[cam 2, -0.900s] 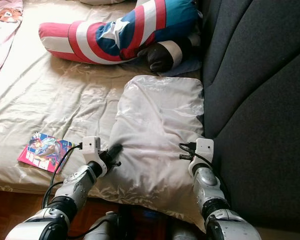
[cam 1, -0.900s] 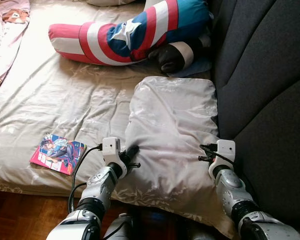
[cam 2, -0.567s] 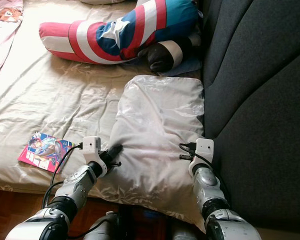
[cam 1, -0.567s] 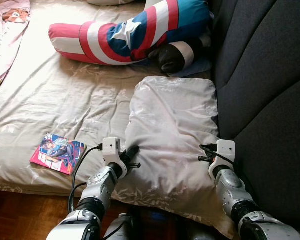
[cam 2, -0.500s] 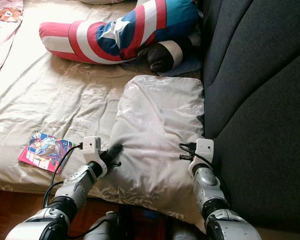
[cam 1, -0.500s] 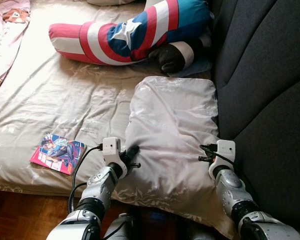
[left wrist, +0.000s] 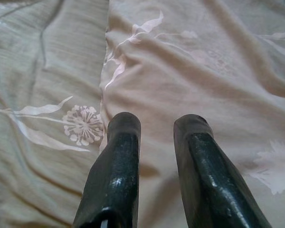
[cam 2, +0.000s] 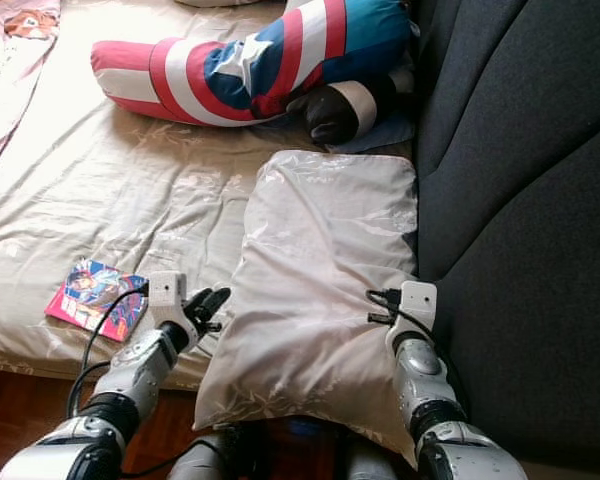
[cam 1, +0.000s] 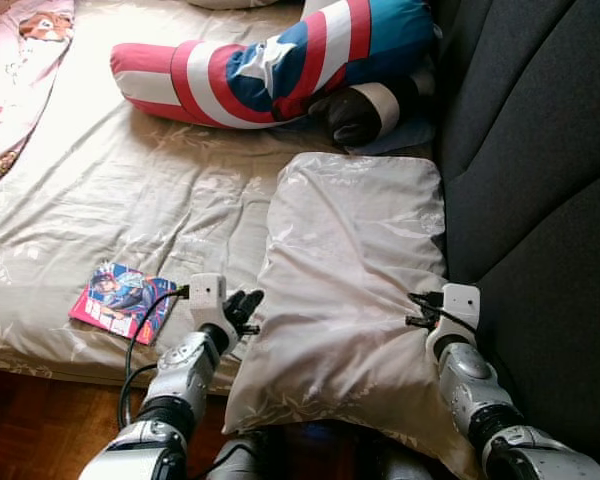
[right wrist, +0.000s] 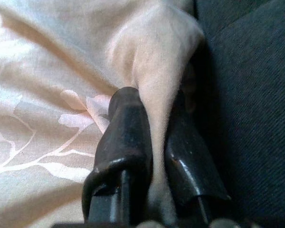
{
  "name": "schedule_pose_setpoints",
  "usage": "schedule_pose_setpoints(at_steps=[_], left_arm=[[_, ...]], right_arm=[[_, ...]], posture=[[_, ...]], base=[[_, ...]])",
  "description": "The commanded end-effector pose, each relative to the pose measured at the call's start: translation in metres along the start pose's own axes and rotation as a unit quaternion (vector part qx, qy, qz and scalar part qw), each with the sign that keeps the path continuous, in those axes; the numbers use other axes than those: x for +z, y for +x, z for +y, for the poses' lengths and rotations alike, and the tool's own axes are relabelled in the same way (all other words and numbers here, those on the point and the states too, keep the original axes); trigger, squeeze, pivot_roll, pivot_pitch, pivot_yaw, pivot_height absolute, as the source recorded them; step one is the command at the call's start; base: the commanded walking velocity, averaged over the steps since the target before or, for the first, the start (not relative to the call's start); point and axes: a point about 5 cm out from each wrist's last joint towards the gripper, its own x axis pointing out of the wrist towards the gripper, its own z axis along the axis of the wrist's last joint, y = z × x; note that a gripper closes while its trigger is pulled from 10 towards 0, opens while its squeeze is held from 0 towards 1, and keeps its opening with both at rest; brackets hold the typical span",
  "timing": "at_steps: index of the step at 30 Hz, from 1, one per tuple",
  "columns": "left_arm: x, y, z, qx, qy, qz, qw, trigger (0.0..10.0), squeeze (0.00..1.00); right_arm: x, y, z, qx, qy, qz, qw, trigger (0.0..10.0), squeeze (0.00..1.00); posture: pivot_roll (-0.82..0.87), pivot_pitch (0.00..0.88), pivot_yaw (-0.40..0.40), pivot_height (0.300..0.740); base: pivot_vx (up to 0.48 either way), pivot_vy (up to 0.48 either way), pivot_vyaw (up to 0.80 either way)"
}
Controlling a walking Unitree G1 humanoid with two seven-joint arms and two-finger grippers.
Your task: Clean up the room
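Right pincer (right wrist: 149,142) pinches shut on a fold at the pillow's (cam 1: 350,270) 4 o'clock edge beside the dark sofa back (cam 1: 540,200); left pincer (left wrist: 156,128), slightly parted, holds nothing at its 8 o'clock edge on the bed (cam 1: 110,210).

Silver arms, white wrist boxes, seemingly black cables.
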Motion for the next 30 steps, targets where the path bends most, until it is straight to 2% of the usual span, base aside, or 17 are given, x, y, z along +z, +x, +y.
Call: schedule_pose_setpoints(at_steps=[1,14,15,16,18,19,20,22,26,27,28,29,30], left_arm=[[-0.013,-0.006,0.004,0.012,0.008,0.022,1.000,10.0,0.00],[-0.015,-0.008,0.005,0.017,0.008,0.022,1.000,10.0,0.00],[-0.015,-0.007,0.005,0.017,0.008,0.022,1.000,10.0,0.00],[-0.015,-0.007,0.005,0.017,0.008,0.022,1.000,10.0,0.00],[-0.015,-0.007,0.003,0.011,0.011,0.025,1.000,10.0,0.00],[-0.015,-0.007,0.003,0.011,0.011,0.025,1.000,10.0,0.00],[-0.016,-0.007,0.002,0.010,0.011,0.026,1.000,10.0,0.00],[-0.016,-0.007,0.003,0.011,0.011,0.026,1.000,10.0,0.00],[-0.016,-0.007,0.003,0.012,0.009,0.026,1.000,10.0,0.00],[-0.017,-0.007,0.003,0.012,0.009,0.026,1.000,10.0,0.00],[-0.017,-0.007,0.003,0.012,0.009,0.026,1.000,10.0,0.00],[-0.017,-0.007,0.002,0.013,0.009,0.025,1.000,10.0,0.00],[-0.016,-0.008,0.002,0.014,0.007,0.016,1.000,10.0,0.00]], right_arm=[[-0.013,-0.003,-0.007,-0.015,0.001,0.025,1.000,10.0,0.00],[-0.018,-0.004,-0.005,-0.008,0.000,0.046,0.999,10.0,0.00],[-0.018,-0.004,-0.005,-0.005,0.000,0.048,0.999,10.0,0.12],[-0.021,-0.004,-0.003,0.004,0.000,0.058,0.998,10.0,0.47],[-0.030,-0.006,0.003,0.027,-0.012,0.081,0.996,10.0,0.66],[-0.030,-0.006,0.003,0.027,-0.012,0.081,0.996,10.0,0.66],[-0.032,-0.007,0.003,0.029,-0.013,0.085,0.996,10.0,0.96],[-0.032,-0.007,0.005,0.031,-0.009,0.085,0.996,10.0,1.00],[-0.031,-0.007,0.006,0.028,-0.008,0.079,0.996,10.0,1.00],[-0.028,-0.006,0.006,0.028,-0.005,0.067,0.997,10.0,0.25],[-0.028,-0.006,0.006,0.028,-0.005,0.067,0.997,10.0,0.25],[-0.024,-0.005,0.006,0.030,-0.002,0.054,0.998,10.0,0.00],[-0.016,-0.005,0.006,0.033,0.009,0.019,0.999,10.0,0.00]], posture=[[0.03,0.300,0.009,0.740],[0.03,0.303,0.008,0.740],[0.03,0.303,0.009,0.740],[0.03,0.303,0.008,0.740],[0.03,0.302,0.009,0.740],[0.03,0.302,0.009,0.740],[0.03,0.302,0.010,0.740],[0.03,0.301,0.010,0.740],[0.03,0.300,0.010,0.740],[0.03,0.296,0.010,0.740],[0.03,0.296,0.010,0.740],[0.03,0.296,0.010,0.740],[0.03,0.291,0.010,0.740]], base=[[0.000,0.000,0.00],[0.000,0.000,0.00],[0.000,0.000,0.00],[0.000,0.000,0.00],[0.000,0.000,0.00],[0.000,0.000,0.00],[0.000,0.000,0.00],[0.000,0.000,0.00],[0.000,0.000,0.00],[0.000,0.000,0.00],[0.000,0.000,0.00],[0.000,0.000,0.00],[0.000,0.000,0.00]])
